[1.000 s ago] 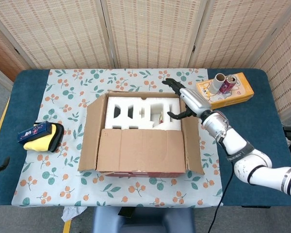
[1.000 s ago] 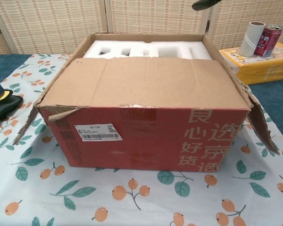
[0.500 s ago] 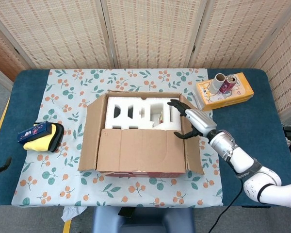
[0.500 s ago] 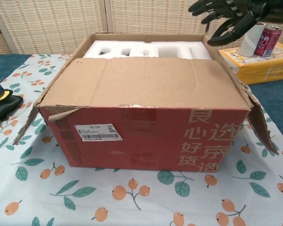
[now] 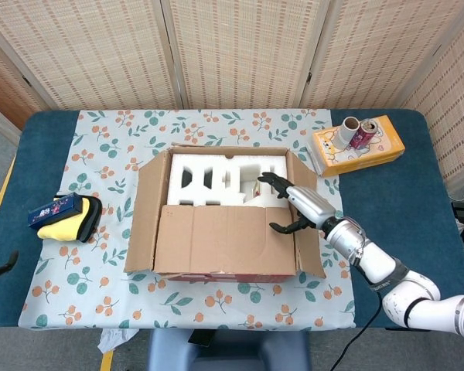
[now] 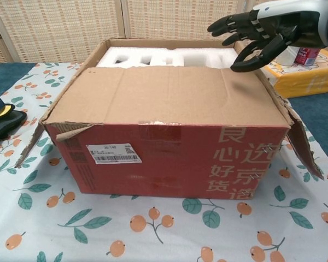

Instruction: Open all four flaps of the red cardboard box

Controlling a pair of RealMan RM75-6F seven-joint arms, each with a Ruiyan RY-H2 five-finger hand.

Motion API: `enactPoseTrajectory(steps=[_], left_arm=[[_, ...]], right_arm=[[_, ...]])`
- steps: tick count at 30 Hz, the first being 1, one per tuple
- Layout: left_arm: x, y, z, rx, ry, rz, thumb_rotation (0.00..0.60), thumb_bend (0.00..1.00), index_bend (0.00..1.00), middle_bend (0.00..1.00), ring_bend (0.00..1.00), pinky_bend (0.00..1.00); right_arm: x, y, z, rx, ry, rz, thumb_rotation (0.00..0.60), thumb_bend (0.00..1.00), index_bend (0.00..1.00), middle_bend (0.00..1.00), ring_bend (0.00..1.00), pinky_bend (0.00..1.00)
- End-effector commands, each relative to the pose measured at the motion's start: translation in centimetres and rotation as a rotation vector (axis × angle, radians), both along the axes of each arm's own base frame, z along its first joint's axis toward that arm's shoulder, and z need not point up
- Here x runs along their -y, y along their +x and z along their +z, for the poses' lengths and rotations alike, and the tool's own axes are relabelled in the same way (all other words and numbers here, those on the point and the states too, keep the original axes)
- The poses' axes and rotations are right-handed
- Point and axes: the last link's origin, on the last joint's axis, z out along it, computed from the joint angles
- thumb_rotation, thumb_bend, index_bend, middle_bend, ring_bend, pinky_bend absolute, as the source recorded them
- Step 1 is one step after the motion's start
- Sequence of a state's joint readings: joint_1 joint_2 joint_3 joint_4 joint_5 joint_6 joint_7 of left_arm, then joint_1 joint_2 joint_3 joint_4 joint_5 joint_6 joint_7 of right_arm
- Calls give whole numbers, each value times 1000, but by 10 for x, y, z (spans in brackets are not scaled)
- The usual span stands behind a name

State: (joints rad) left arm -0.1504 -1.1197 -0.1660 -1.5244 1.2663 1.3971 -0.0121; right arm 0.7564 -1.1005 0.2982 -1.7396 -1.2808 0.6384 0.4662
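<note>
on the table: i am seeing the red cardboard box [image 5: 224,212] [image 6: 169,155] sitting mid-cloth on the floral tablecloth [image 5: 100,154] [image 6: 71,229], its red front facing the chest camera.
near flap: the near flap [image 5: 224,239] [image 6: 164,98] is lying folded flat over the front part of the opening, still closed.
side flaps: the left flap [image 5: 145,212] [image 6: 35,139] and right flap [image 5: 309,224] [image 6: 303,144] are hanging outward and down.
far flap: the far flap [image 5: 228,149] [image 6: 169,42] is not showing above the back edge.
inside: white foam packing [image 5: 216,179] [image 6: 169,57] is showing in the uncovered rear half.
right hand: i am holding my right hand [image 5: 295,207] [image 6: 257,33] over the box's right rear corner, fingers [image 6: 229,24] spread and lightly curled, gripping nothing; whether it is touching the near flap's edge i cannot tell.
left hand: only a dark bit is showing at the head view's left border, too little for me to name it or read its state.
right side of table: a yellow box [image 5: 359,144] [image 6: 303,73] is carrying a red can [image 5: 363,134] [image 6: 305,54] and a paper roll [image 5: 346,133].
left side of table: a dark and yellow cloth bundle [image 5: 71,220] [image 6: 0,120] is lying with a small blue box [image 5: 54,209] on it.
</note>
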Motion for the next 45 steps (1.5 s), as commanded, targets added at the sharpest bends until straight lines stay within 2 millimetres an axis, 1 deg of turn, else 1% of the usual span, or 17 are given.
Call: enactPoseTrajectory(steps=[1,6,11,15,22,31,45], left_arm=[[0,0,0,2,2,-2,600,380,0,8,0,0],[0,0,0,2,2,-2,600,380,0,7,0,0],[0,0,0,2,1,-2,600,380,0,7,0,0],[0,0,0,3,0,-2,600,380,0,7,0,0],[0,0,0,6,1,-3,600,380,0,7,0,0],[-1,0,-1,5,-5,-3,600,380,0,7,0,0],[0,1,-1,0,-3,-9,600,380,0,7,0,0]], right_arm=[[-2,0,-4,14,28,-13,600,385,0,0,3,261],[-7,0,-7,25,56,-14,600,385,0,0,2,292],[-12,0,-8,43,67,-11,600,385,0,0,2,378],[-12,-1,-10,56,72,-20,600,385,0,0,0,400],[-9,-2,-10,155,87,-76,600,385,0,0,0,450],[-12,-6,-3,180,88,-79,600,385,0,0,0,462],[-17,-9,-5,163,117,-91,600,385,0,0,0,469]])
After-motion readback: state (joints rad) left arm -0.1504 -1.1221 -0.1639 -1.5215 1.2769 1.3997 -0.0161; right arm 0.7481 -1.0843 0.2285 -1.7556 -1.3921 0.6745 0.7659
